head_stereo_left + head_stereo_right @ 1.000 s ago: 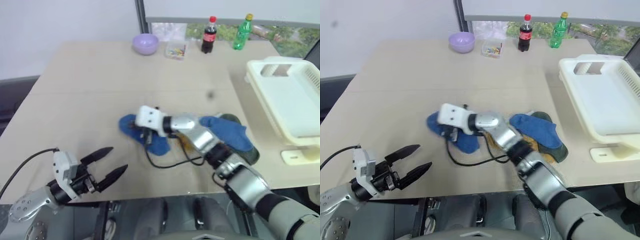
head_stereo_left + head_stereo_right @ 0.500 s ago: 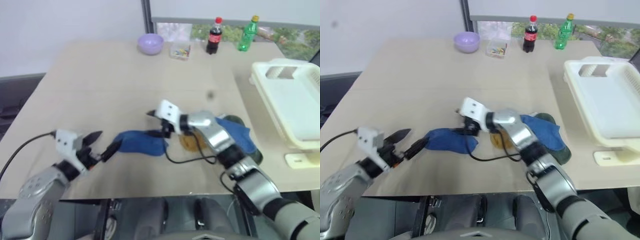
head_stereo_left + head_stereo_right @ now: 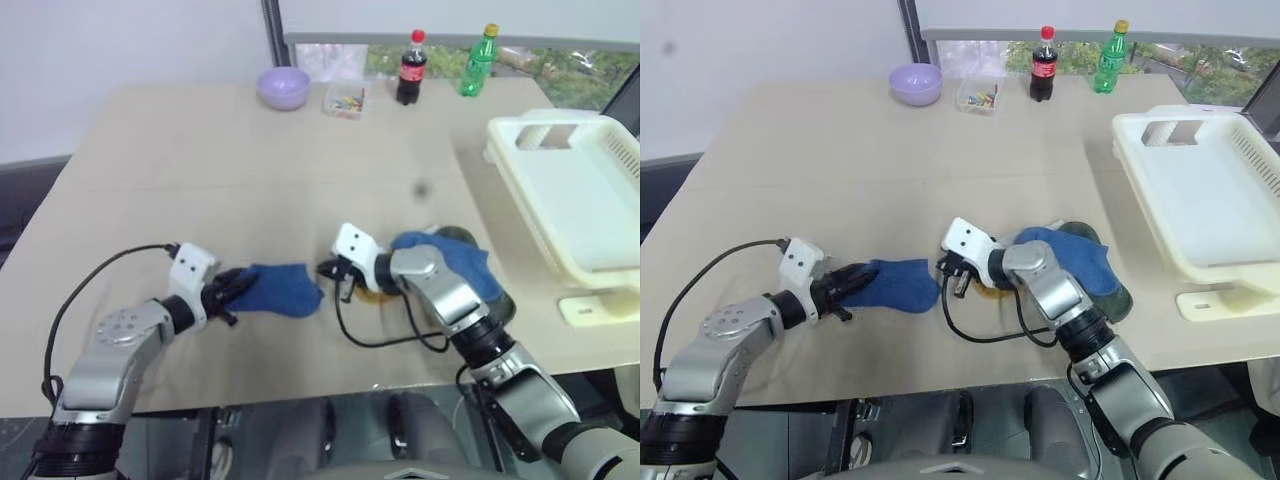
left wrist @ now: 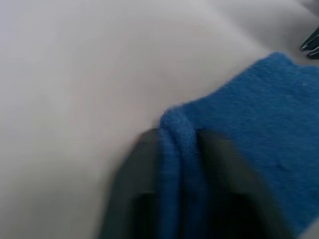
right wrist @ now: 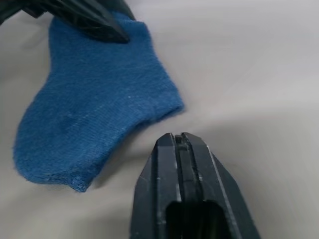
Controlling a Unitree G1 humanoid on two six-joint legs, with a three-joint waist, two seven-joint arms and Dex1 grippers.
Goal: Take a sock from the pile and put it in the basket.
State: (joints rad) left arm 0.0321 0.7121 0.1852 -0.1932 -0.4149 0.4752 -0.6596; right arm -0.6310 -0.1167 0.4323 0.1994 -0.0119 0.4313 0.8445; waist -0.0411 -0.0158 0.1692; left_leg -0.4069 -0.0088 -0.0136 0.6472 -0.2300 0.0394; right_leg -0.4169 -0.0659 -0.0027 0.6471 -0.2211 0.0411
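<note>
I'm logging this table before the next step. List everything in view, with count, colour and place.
sock: one, medium blue, flat on the table, left of the pile
pile: one heap, blue, mustard and dark green socks, centre-right
basket: one, cream-white, right edge of the table
bowl: one, lilac, far edge
small clear box: one, coloured bits inside, beside the bowl
bottles: two, a dark cola one and a green one, far edge
table: one, beige
left claw: shut on the sock's end
right claw: shut, empty, just right of the sock
</note>
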